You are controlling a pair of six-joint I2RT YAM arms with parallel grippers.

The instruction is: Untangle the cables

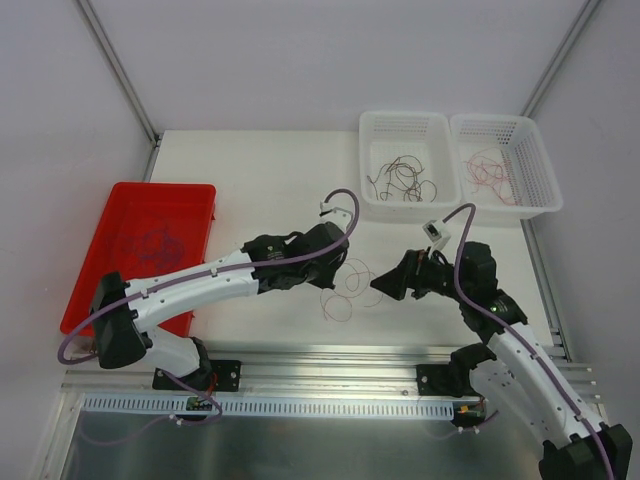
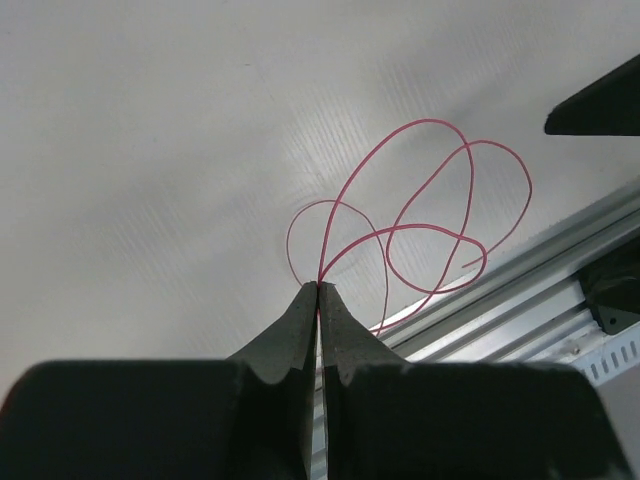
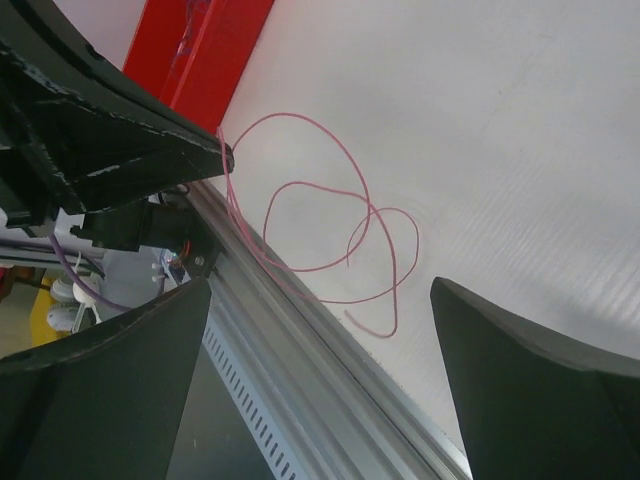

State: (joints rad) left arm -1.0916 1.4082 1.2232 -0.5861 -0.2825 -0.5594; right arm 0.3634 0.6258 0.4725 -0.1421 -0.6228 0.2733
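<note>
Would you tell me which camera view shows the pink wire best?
The left wrist view: the pink wire is large and sharp, its middle pinched in the shut left gripper. The right wrist view shows it too, at a slant. The top view shows only faint, tiny curls.

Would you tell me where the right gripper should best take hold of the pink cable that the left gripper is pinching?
Probably a free tail of the pink cable, farthest from the shut left gripper. Its loops fan out toward the open right gripper, so come in from that side, jaws across the single strand there, clear of the crossings.
</note>
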